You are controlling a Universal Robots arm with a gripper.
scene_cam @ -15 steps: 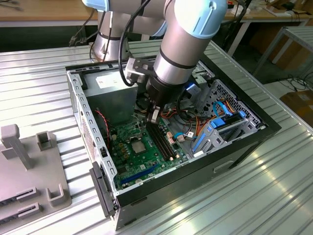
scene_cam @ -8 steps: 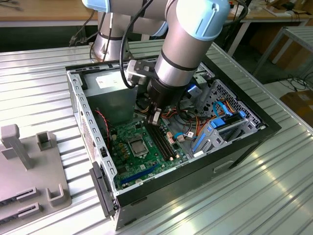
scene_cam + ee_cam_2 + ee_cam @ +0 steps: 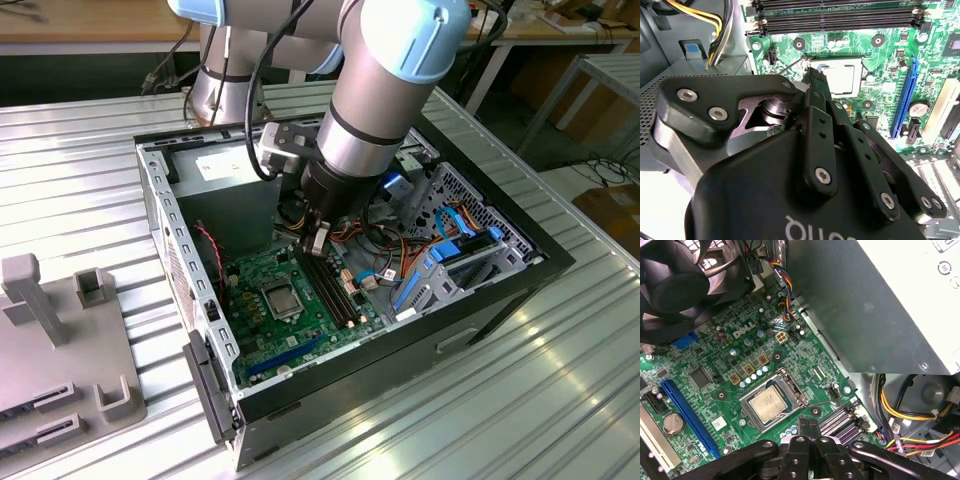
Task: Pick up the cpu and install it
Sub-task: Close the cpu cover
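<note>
In socket frame (image 3: 774, 405) on motherboard (image 3: 720, 385), cpu (image 3: 766, 405) sits flat, already seated. Gripper (image 3: 809, 426) just above, fingers together, empty. Cpu prob light, rigid, fragile underside; take by edges only.

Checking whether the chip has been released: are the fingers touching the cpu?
Apart. In the first wrist view, the closed fingers sit clear of the cpu, with bare green board between them.

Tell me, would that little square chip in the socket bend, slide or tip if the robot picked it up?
The cpu looks like a flat plate with a smooth metal top, so it is probably stiff and somewhat slippery to grip. Lying flat inside the socket frame, it seems unlikely to tip. On the motherboard it probably needs gentle handling.
</note>
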